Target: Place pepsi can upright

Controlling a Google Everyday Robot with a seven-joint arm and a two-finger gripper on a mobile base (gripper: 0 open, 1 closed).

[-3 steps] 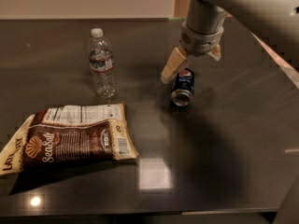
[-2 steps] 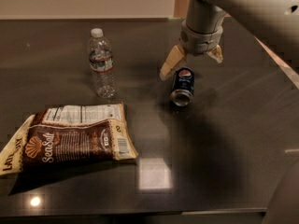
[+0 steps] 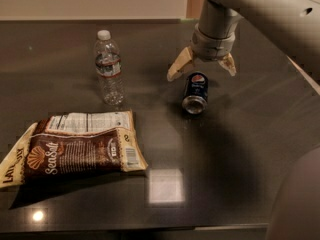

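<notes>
The pepsi can (image 3: 195,92), dark blue with a round red-white-blue logo, lies on its side on the dark table (image 3: 235,149), its silver end facing the camera. My gripper (image 3: 202,70) hangs just above and behind the can, its two tan fingers (image 3: 178,66) spread wide to either side of the can's far end. The gripper is open and holds nothing. The grey arm reaches in from the upper right.
A clear plastic water bottle (image 3: 109,68) stands upright left of the can. A brown and white chip bag (image 3: 75,148) lies flat at the front left. The table's front edge runs along the bottom. A grey robot part fills the lower right corner.
The gripper has turned slightly above the can and its fingers have spread wider. The can still lies on its side in the same place.
</notes>
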